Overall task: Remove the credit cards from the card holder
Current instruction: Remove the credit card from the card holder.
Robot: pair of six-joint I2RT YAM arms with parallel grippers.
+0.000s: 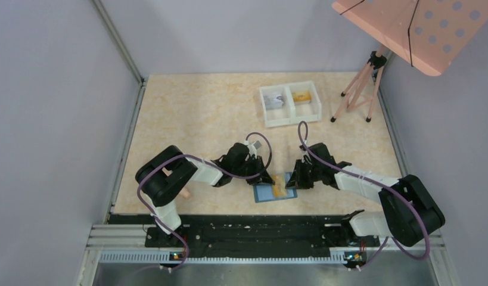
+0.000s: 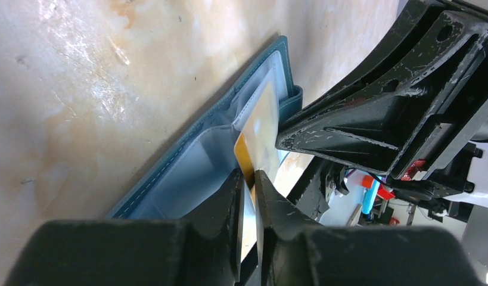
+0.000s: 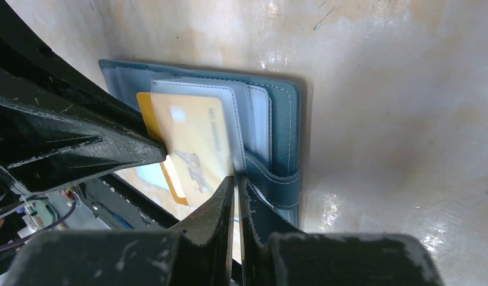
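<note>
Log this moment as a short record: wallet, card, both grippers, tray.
wallet: open, lying flat between the grippers
card: orange, partly out of its pocket
left gripper: pinching the card's edge
right gripper: closed on the wallet's pocket edge, it seems
tray: far side, apart from the wallet; grey card in one compartment, second orange card in the other

The right hand (image 3: 235, 180), at 6 o'clock, pinches the open card holder's (image 3: 283, 119) pocket edge, an orange credit card (image 3: 190, 140) jutting toward 8 o'clock.
</note>
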